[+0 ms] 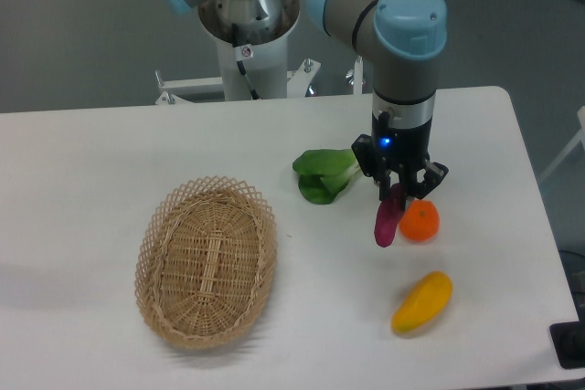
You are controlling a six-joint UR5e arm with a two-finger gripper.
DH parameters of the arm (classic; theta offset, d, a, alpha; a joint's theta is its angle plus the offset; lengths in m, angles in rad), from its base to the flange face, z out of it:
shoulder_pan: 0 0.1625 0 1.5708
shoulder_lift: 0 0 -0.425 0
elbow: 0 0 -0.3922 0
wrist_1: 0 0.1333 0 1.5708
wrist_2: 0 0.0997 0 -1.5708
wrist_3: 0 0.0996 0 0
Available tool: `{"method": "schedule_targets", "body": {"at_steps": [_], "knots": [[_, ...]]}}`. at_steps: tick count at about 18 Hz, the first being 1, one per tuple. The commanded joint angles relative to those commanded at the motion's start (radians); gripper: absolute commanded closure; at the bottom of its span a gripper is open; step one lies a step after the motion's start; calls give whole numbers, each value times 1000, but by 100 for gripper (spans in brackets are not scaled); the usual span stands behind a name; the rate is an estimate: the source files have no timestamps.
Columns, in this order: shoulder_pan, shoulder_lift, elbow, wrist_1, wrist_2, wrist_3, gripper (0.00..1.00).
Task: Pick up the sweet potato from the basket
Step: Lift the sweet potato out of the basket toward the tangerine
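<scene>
The hand (399, 187) points down at a slight tilt from the arm, its fingers closed on the upper end of the sweet potato (388, 218), which hangs nearly upright beneath them. The tuber's lower tip is well clear of the surface. Just beside the sweet potato, to the right of it in the picture, lies the orange (420, 221); whether the two touch cannot be told from this view. Near the hand on the other side lies a leafy green vegetable (324, 173); nearer the front edge lies the yellow mango (422, 302). The basket (207, 260) stands well apart toward the left of the picture, and nothing is visible inside it. Judged from this, the pick-up appears essentially done: the tuber is gripped and out of the basket.
</scene>
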Motion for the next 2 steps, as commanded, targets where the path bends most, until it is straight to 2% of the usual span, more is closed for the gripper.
{"method": "schedule_targets", "body": {"at_steps": [2], "knots": [[0,0,0,0,0,0,69]]}}
